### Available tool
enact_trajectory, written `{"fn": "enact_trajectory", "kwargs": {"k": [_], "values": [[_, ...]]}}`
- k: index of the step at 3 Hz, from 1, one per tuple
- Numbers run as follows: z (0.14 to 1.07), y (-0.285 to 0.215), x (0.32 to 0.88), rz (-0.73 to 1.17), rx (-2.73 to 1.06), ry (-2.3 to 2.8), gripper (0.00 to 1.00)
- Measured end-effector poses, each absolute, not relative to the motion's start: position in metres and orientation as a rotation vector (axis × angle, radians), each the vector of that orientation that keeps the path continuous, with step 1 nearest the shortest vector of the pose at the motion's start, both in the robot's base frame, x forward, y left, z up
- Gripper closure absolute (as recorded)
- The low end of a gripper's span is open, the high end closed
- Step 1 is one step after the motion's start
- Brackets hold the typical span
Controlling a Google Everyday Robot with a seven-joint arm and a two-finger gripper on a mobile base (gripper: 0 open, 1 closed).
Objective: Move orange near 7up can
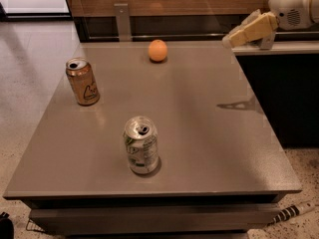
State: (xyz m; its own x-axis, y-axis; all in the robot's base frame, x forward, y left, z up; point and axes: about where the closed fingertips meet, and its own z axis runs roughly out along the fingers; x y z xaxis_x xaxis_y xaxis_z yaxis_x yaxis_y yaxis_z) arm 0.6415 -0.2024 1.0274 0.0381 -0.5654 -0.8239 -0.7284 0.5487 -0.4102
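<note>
While the 7up can [141, 146] stands upright — axis vertical — the orange [157, 50] sits well apart; the gripper [232, 37] hovers far right, grip unclear.

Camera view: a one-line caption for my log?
Gripper near table's far-right corner; orange at back, 7up can in front, brown can at left.
</note>
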Motion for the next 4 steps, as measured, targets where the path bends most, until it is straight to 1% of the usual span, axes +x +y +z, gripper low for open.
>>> {"fn": "enact_trajectory", "kwargs": {"k": [1, 2, 3, 4], "values": [[1.027, -0.202, 0.641, 0.174, -1.116, 1.636, 0.0], [1.018, -0.195, 0.651, 0.203, -1.117, 1.651, 0.0], [0.989, -0.18, 0.683, 0.259, -1.11, 1.707, 0.0], [0.958, -0.156, 0.714, 0.313, -1.089, 1.742, 0.0]]}}
